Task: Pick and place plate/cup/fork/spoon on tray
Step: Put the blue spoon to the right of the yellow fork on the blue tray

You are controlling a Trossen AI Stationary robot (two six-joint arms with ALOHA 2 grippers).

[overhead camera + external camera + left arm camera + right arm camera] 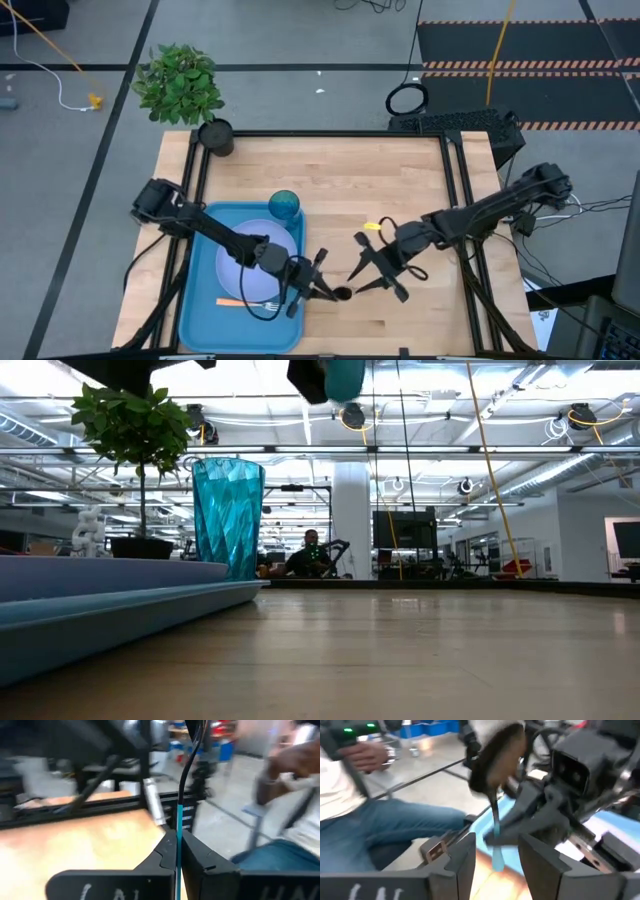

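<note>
The bright blue tray lies at the table's left. On it are the pale plate, the teal cup at its far right corner, and the orange-handled fork along the near side. The cup and the tray also show in the low view. My left gripper is just right of the tray's near right corner, shut on the spoon. My right gripper is open, a little to the right of the spoon's bowl, facing it and touching nothing. My left gripper pinches the spoon's light blue handle between its two fingers, seen edge-on. The fingers point toward the table's right and lie across the upright spoon. The dark bowl sticks up above the fingers, and the spoon is clear of the table.
A potted plant stands at the table's far left corner. Bare wood lies right of the tray. A small yellow thing sits by my right arm. A seated person shows beyond the table.
</note>
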